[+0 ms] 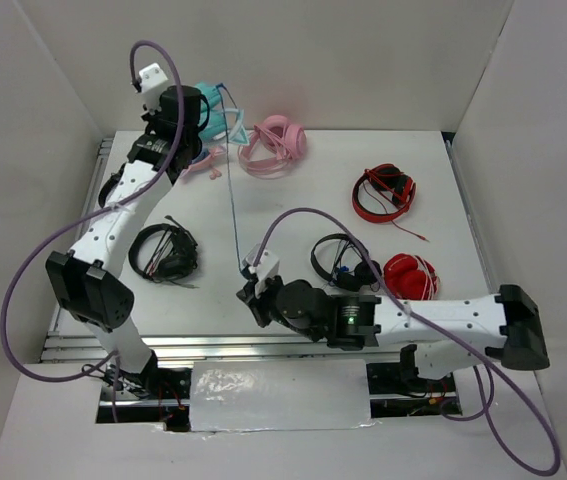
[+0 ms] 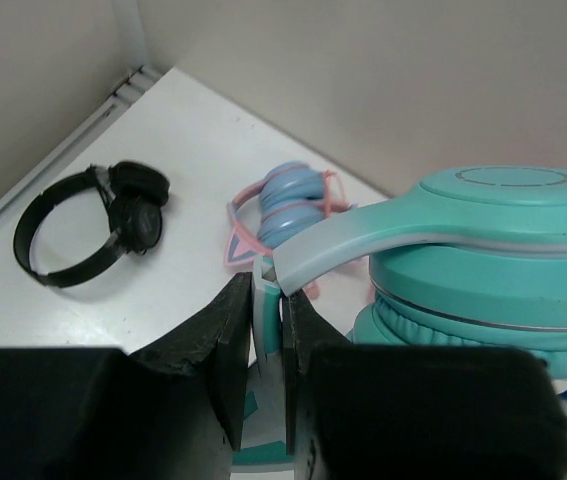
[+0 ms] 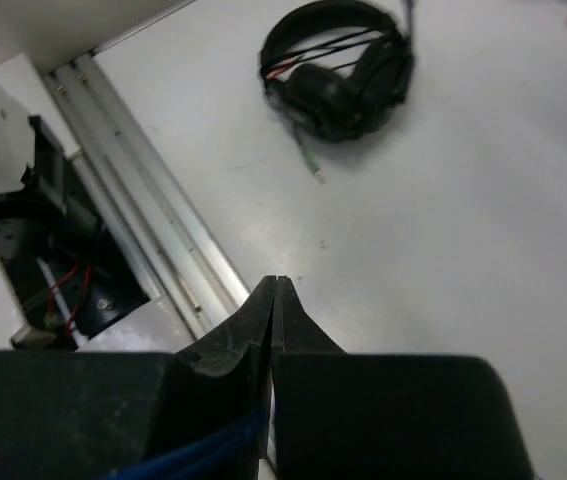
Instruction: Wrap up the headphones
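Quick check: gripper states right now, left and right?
Left gripper: closed on the headband of the teal headphones.
Right gripper: closed on their blue cable.

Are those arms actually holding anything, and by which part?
Yes, both. The left jaws clamp the teal headphones by the headband; the right jaws pinch their blue cable, which runs straight between the two arms.

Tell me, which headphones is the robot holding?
The teal headphones at the back: the left gripper is shut on their pale headband. Others, like the pink pair and black pair, lie loose on the table.
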You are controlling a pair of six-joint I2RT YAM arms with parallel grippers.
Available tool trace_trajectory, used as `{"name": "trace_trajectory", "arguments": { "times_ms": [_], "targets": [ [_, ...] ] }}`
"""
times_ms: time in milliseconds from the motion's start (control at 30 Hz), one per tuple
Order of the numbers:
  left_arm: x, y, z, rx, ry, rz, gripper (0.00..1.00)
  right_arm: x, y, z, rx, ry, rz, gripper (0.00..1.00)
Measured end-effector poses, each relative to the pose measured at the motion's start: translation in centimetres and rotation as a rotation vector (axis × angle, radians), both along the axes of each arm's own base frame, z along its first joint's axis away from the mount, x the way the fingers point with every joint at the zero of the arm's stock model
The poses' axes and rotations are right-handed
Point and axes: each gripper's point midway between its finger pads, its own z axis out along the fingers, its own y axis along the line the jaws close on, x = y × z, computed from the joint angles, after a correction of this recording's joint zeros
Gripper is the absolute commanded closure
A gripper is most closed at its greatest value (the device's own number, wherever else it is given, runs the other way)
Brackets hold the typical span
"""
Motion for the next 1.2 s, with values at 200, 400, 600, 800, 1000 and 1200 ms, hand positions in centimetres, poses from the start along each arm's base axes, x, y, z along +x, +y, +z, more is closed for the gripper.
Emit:
{"name": "trace_trajectory", "arguments": {
  "times_ms": [200,400,600,800,1000,1200],
  "targets": [
    [0.4,-0.7,-6.9,0.078,0.166,-0.024,1.0,3.7,-4.8,7.9,-0.003,-0.204,-0.249,1.0],
    [-1.1,-4.9,-13.6,0.215,0.319,-0.19,1.0,9.4,-10.6,13.6,-0.056,-0.389,-0.481,1.0],
    [-5.0,-10.3,-20.3,0.369,0.461,-0.396,1.0,13.0,-14.5,22.2,-0.003,-0.512,-0.572,1.0],
    [-5.7,-13.1,-20.4,0.375,0.441,-0.475,1.0,11.2,-15.0,31.7,0.163,-0.616,-0.486,1.0],
    [-5.6,-14.4,-20.1,0.293,0.413,-0.502,1.0,11.1,-14.1,31.8,0.122,-0.624,-0.439,1.0],
    [-5.3,-12.4,-16.6,0.106,0.325,-0.505,1.0,11.6,-13.4,27.6,0.001,-0.583,-0.407,1.0]
  ]
}}
